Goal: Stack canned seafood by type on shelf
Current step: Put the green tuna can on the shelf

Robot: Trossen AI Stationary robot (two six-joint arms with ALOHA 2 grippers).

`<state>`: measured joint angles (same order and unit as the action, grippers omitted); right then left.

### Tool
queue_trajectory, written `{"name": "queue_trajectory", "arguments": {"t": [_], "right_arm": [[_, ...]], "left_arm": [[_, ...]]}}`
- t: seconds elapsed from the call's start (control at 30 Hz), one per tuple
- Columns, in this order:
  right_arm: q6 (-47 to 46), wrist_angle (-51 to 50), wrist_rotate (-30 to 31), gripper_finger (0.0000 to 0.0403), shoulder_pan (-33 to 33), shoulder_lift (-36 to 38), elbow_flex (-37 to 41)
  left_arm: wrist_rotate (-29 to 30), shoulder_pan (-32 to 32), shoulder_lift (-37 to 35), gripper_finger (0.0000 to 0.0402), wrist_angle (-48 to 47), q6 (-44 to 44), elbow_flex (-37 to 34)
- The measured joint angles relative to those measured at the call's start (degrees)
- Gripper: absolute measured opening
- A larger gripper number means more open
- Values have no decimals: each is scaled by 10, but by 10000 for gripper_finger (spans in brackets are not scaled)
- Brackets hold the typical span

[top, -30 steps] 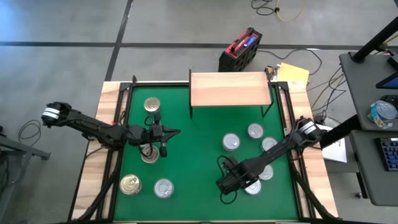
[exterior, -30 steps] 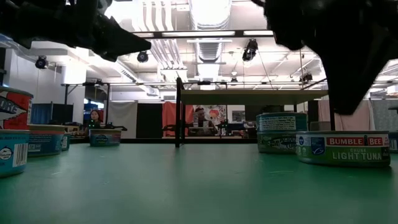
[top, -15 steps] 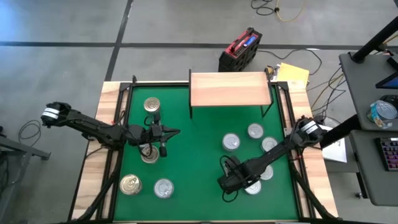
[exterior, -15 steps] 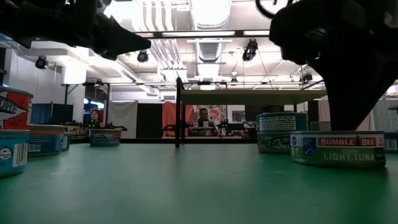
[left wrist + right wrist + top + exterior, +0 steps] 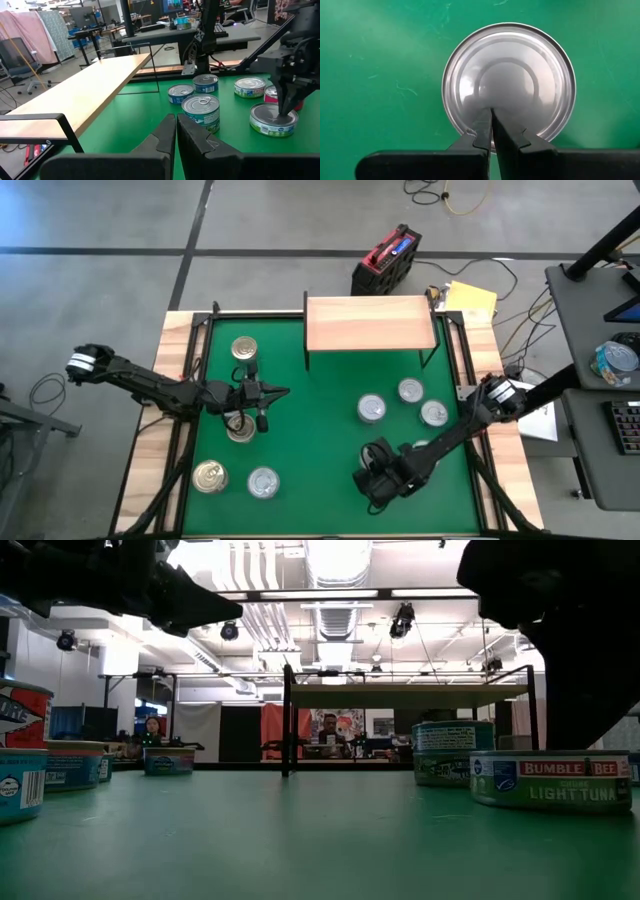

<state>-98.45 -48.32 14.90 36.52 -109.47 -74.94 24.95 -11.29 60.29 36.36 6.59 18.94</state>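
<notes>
The shelf (image 5: 370,322) is a light-wood board on thin black legs at the far edge of the green mat (image 5: 310,450). Silver-topped cans stand on the mat's right half (image 5: 372,408) (image 5: 410,390) (image 5: 432,414). Gold- and silver-topped cans stand on the left (image 5: 243,348) (image 5: 210,476) (image 5: 263,482). My right gripper (image 5: 491,112) is shut and points down at a silver-topped tuna can (image 5: 509,82), which stands on its base near the mat's near right (image 5: 550,780). My left gripper (image 5: 283,392) is shut and level above the mat's left half, holding nothing. My right gripper comes from above, pointing steeply down, with its fingers shut. The tips meet the middle of the can's flat silver top (image 5: 495,100), as the left wrist view also shows at the can's top (image 5: 272,116). The can stands upright on the mat.
A wooden border and black rails frame the mat (image 5: 190,380). One can (image 5: 240,428) stands under my left arm. Another can (image 5: 422,448) lies close beside my right arm. The mat's middle (image 5: 310,430) holds nothing.
My right gripper has sunk and gone toward the table's near edge, rolling a little at the wrist, until its shut tips stand on the tuna can's top. It has stayed shut throughout.
</notes>
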Motion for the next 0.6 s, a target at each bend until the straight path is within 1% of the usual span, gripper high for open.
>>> {"name": "queue_trajectory", "arguments": {"t": [0.23, 0.47, 0.6], "right_arm": [[0, 7, 29, 9, 11, -30, 1], [-2, 49, 43, 9, 20, -47, 1], [-7, 52, 81, 9, 27, -49, 1]], "left_arm": [[0, 0, 0, 0, -1, 0, 0], [0, 0, 0, 0, -1, 0, 0], [0, 0, 0, 0, -1, 0, 0]]}}
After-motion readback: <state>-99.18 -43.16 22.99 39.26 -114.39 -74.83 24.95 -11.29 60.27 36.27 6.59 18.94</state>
